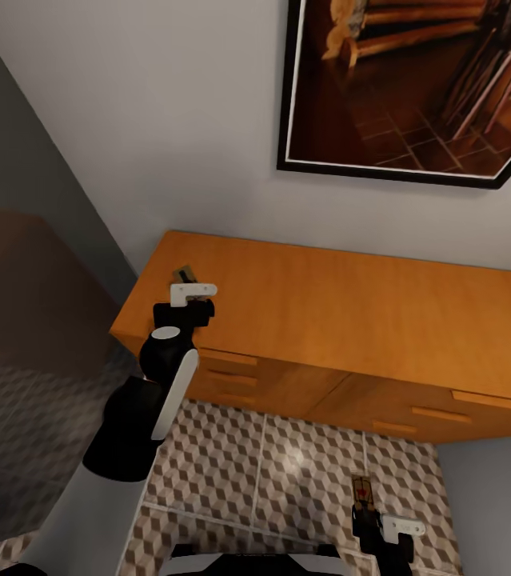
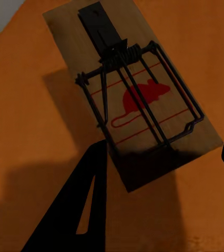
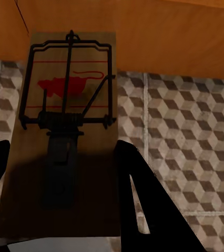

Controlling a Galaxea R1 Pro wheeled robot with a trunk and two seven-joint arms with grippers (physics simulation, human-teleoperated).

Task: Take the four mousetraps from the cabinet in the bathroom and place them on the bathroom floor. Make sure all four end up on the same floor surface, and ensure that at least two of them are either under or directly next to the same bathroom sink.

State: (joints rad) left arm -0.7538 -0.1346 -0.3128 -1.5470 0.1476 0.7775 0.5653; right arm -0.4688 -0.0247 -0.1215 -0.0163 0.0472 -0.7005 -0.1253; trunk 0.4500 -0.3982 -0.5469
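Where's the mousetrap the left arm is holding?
The mousetrap is just above the top of the cabinet, near its left end, held in the left pincer. In the left wrist view it is gripped between the fingers.

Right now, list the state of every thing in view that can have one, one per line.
Mousetrap in the left gripper: held by its near end above the cabinet top.
Mousetrap in the right gripper: held between the fingers above the floor.
Cabinet: visible drawers all closed.
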